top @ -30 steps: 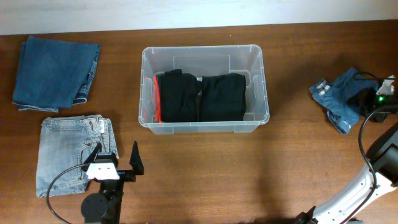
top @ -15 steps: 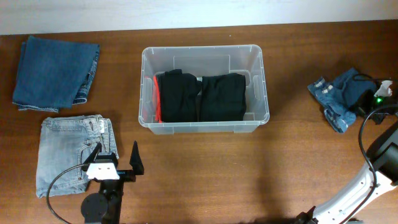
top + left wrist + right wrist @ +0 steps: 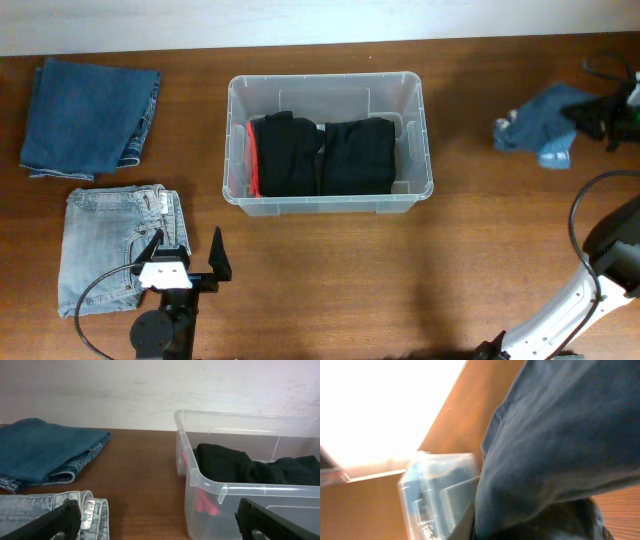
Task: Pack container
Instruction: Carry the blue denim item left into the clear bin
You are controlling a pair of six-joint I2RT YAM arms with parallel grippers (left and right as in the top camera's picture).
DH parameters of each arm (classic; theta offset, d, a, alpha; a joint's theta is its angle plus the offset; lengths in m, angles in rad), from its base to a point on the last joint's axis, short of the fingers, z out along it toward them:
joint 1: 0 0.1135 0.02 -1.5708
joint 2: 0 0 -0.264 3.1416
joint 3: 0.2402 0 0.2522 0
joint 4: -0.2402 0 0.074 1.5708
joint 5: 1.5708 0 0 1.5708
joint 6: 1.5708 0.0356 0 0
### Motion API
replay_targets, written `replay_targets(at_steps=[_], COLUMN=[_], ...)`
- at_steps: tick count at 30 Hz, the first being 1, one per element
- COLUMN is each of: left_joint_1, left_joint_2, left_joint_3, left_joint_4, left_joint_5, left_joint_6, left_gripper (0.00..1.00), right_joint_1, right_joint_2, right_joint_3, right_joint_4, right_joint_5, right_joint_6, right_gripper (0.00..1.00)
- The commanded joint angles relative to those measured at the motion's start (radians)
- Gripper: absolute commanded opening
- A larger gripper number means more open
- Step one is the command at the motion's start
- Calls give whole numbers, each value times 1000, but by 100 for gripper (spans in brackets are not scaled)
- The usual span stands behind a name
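Brown wood tabletop (image 3: 480, 260) w/ a pale wall (image 3: 320, 20) along the top edge of the overhead view.

Upper left of frame: dark jeans (image 3: 90, 115), folded flat. Just below them, lower left: light jeans (image 3: 105, 250), also folded, lying apart from the dark pair.

Your left tool (image 3: 187, 250) sits at the bottom left, jaws spread as wide as they go, nothing btwn them. One finger is over the right edge of the light jeans, the other over bare wood. Its wrist cam shows both fingers (image 3: 55, 522) at the bottom corners w/ empty space btwn.

Centre, slightly toward the top: the container (image 3: 330, 203), clear plastic, upright, resting on the tabletop, no lid on it. Inside you've got black garments (image 3: 320, 155) folded side by side, filling most of the base, plus a red item (image 3: 251, 150) tucked against the left wall. In the left wrist cam the container (image 3: 215, 487) fills the right half of the frame.

Upper right of frame: your right tool (image 3: 588, 116) is closed tight on a denim piece (image 3: 540, 120), bunched up, well apart from the container. The right wrist cam is blurred, denim filling roughly the right half of it.
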Motion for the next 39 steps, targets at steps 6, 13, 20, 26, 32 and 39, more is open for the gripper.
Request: replay_targets(at_steps=[6,13,20,26,32,39], left_joint_1=[4,4,4,4,4,4], left_joint_2=[-4,-4,-4,-4,-4,-4], left_joint_3=[-2,-2,-2,-2,-2,-2], left_joint_4=[-7,-7,-7,-7,-7,-7], left_joint_5=[-3,-3,-3,-3,-3,-3], left_joint_6=[8,8,8,8,8,8], left_gripper=[99,99,99,99,99,99], right_joint_1=[211,476,721,830,867,916], right_joint_2=[-166,-319,-324,-282,-204,-111], right_joint_3=[120,133,131,127,115,114], right_joint_4=[-131,-170,-153,-117,-28,3], right_joint_5=[-216,-93,32,147,145,95], right_joint_6=[-50,-50,-49,-46,-45,-20], right_gripper=[4,4,4,4,4,4])
